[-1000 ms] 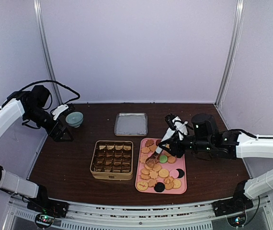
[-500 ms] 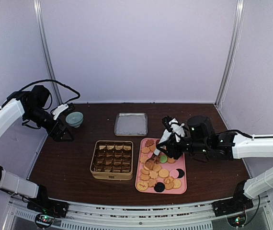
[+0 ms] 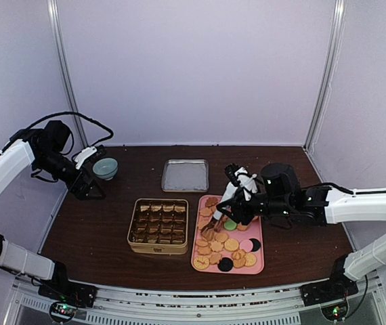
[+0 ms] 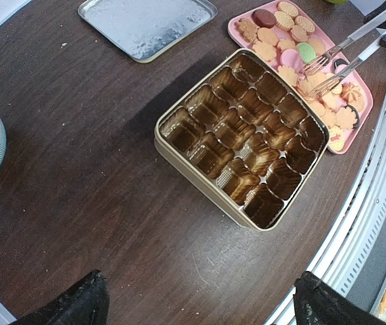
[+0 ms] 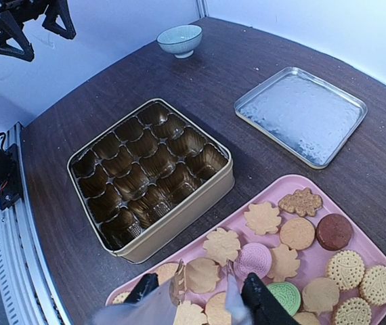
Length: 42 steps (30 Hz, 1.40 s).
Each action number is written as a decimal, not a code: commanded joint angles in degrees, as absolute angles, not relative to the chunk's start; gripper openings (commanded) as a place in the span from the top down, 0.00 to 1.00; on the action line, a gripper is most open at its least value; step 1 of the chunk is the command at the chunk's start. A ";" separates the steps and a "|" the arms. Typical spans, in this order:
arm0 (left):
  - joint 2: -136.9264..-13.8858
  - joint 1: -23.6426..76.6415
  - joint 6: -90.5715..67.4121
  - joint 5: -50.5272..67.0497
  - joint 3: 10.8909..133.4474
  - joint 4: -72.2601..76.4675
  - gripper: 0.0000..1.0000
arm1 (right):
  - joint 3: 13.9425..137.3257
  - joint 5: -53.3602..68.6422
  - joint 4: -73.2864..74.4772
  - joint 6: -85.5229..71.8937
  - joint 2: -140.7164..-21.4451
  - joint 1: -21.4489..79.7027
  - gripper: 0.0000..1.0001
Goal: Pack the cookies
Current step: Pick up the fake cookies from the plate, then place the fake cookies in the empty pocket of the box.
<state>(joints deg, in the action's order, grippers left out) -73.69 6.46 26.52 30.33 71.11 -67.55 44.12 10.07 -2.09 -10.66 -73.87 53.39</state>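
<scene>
Several cookies (image 3: 228, 237) lie on a pink tray (image 3: 257, 268): mostly tan round and leaf-shaped, with pink, green, brown and black ones. My right gripper (image 3: 239, 202) is shut on metal tongs (image 3: 220, 218) that slant down to the tray's left part. In the right wrist view the tongs (image 5: 179, 288) have one tip on each side of a tan cookie (image 5: 202, 273); I cannot tell if they touch it. The gold tin (image 3: 158, 249) with empty brown cups stands left of the tray. My left gripper (image 3: 88, 186) is open and empty, high at the far left.
A silver lid (image 3: 185, 175) lies behind the tin. A small teal bowl (image 3: 105, 168) sits at the back left near my left gripper. The left wrist view shows the tin (image 4: 200, 176), the lid (image 4: 145, 24) and the table's front edge.
My right gripper has hardly moved, and the tips of the tongs are still at the tray's left part. The left arm has not moved.
</scene>
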 commanded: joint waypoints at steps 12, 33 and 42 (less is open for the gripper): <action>-71.98 6.01 27.55 32.12 71.67 -67.14 0.02 | 48.06 8.70 -1.64 -8.07 -78.45 54.54 0.61; -71.94 6.03 28.01 32.87 71.89 -67.73 0.02 | 52.25 5.42 4.23 -6.78 -70.93 55.58 1.00; -72.09 5.85 27.28 31.98 69.63 -66.66 0.02 | 61.95 3.44 -0.42 -3.91 -77.77 58.86 1.00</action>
